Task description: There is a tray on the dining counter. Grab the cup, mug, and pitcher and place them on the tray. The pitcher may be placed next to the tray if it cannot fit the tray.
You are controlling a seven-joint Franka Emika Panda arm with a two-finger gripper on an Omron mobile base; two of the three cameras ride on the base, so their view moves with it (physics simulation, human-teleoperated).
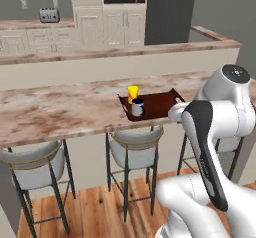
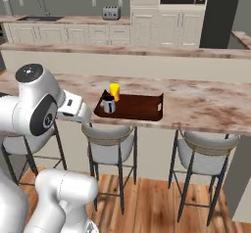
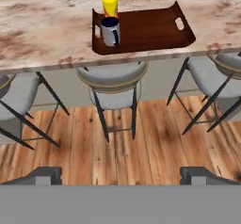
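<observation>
Tray (image 3: 155, 30): rests on the dining counter (image 3: 47, 35), at its near edge, above a grey stool (image 3: 113, 84); long axis runs left to right along the counter, handle cutouts at the two short ends.
Cup (image 3: 110, 5): upright on the tray, in its far left corner; long axis vertical.
Mug (image 3: 110, 31): upright on the tray, just in front of the cup and close beside it, at the left end; long axis vertical; in the hand view the dark handle faces the near right.
Free room on tray: the middle and right part lies bare, as seen in the left base view (image 1: 157, 104) and the right base view (image 2: 139, 104).
Pitcher: not to be made out in these views; its bearing from the fingers cannot be told.
Gripper (image 3: 120, 173): fingers spread wide apart, nothing between them; it hangs on the near side of the counter, over the wooden floor (image 3: 122, 138), well apart from the tray.
Bearing of tray from fingers: ahead and to the far side, a little left of centre for cup and mug.
Task stage (judged): cup and mug appear placed; the pitcher looks to be the remaining item.
Next move (judged): calls for finding the pitcher elsewhere, probably by turning or driving away from this counter.
Risk (judged): setting a wide vessel down near the two small ones could knock them over.
</observation>
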